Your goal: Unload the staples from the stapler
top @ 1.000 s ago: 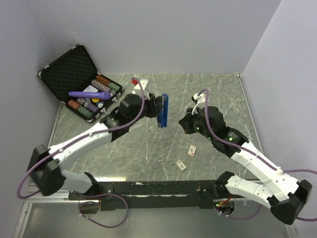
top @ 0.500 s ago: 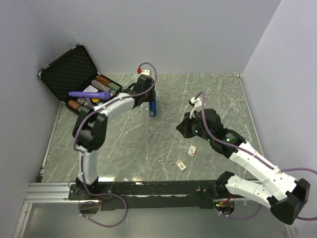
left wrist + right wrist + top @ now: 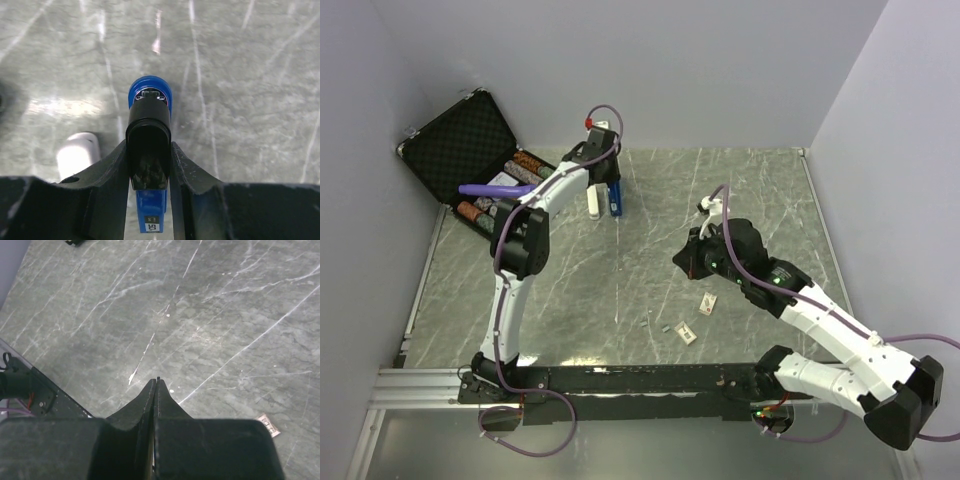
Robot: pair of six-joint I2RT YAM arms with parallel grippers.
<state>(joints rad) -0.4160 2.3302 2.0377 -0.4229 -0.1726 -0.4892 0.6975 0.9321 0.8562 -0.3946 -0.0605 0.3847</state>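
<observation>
The blue stapler (image 3: 614,200) with a black top is at the back of the table, left of centre, clamped between the fingers of my left gripper (image 3: 607,193). In the left wrist view the stapler (image 3: 149,117) points away from the camera toward the table, its round blue end farthest; my left gripper (image 3: 149,155) is shut on its sides. My right gripper (image 3: 686,259) is shut near the table's middle right, well apart from the stapler. In the right wrist view its tips (image 3: 156,382) are pressed together above bare marble, with a tiny dark speck at the very tip.
A white oblong bar (image 3: 592,203) lies just left of the stapler and also shows in the left wrist view (image 3: 77,154). An open black case (image 3: 460,140) with chips and a purple tube (image 3: 500,189) stands at the back left. Small paper tags (image 3: 707,303) (image 3: 686,333) lie near the front.
My left arm has swung further back and a little to the left, carrying the stapler next to the white bar. My right gripper has shifted slightly left.
</observation>
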